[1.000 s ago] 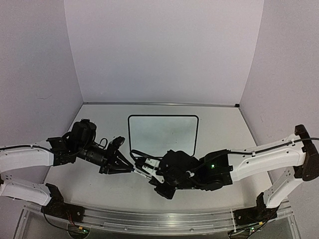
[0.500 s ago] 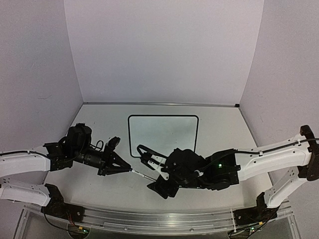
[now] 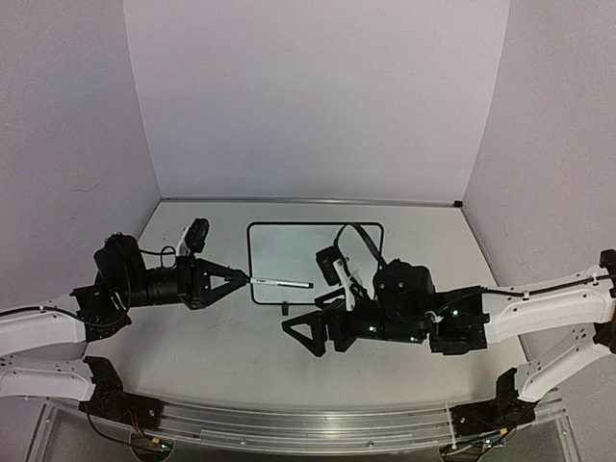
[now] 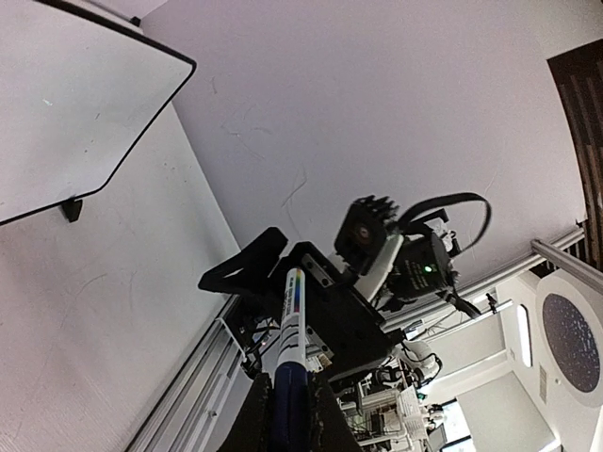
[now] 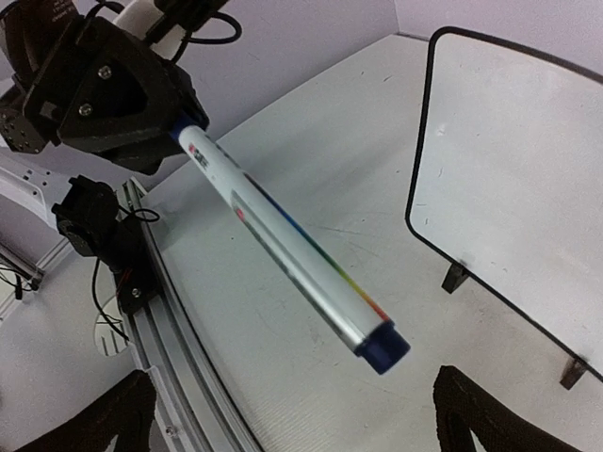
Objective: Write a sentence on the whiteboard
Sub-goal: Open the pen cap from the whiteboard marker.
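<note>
Top external: L gripper (image 3: pixel 241 279) pinches blue-ended white marker (image 3: pixel 281 283) by tail, R gripper (image 3: pixel 313 296) agape; we fear slip on black-framed whiteboard (image 3: pixel 308 248).

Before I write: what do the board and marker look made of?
The board: smooth white sheet, likely coated metal or melamine; its thin black frame and feet look plastic. The marker: shiny white barrel with printed colour bands and a dark blue end, probably plastic, possibly thin metal.
</note>
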Controlling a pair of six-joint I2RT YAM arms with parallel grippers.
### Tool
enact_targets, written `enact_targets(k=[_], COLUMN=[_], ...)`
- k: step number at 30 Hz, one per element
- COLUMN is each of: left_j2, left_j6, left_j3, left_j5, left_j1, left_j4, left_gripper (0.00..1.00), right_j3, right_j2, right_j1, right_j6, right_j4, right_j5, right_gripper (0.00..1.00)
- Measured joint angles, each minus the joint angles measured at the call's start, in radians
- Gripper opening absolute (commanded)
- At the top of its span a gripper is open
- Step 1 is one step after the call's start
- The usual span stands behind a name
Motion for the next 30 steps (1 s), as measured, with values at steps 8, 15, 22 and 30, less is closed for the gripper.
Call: enact_targets(k=[8, 15, 22, 30], left_j2=[-0.039, -0.027, 0.019, 0.026], left_j6=[0.049, 0.062, 0.061, 0.063], left_j3=[-0.033, -0.036, -0.036, -0.036], left_j5=[0.014, 0.047, 0.081, 0.094], left_j1=[0.000, 0.000, 0.000, 0.000], left_j4=[0.126, 0.196, 0.227, 0.219], left_gripper=[0.00, 0.00, 0.00, 0.00], right_j3=[-0.068, -0.059, -0.006, 0.012], right_j2=[-0.018, -0.018, 0.025, 0.066], right_j1=[-0.067, -0.067, -0.067, -0.067], right_j6=[0.167, 0.218, 0.232, 0.241], right_j4=[0.297, 0.414, 0.449, 0.453], right_j5=[-0.184, -0.255, -0.298, -0.326], right_gripper=[0.98, 0.97, 0.86, 0.72])
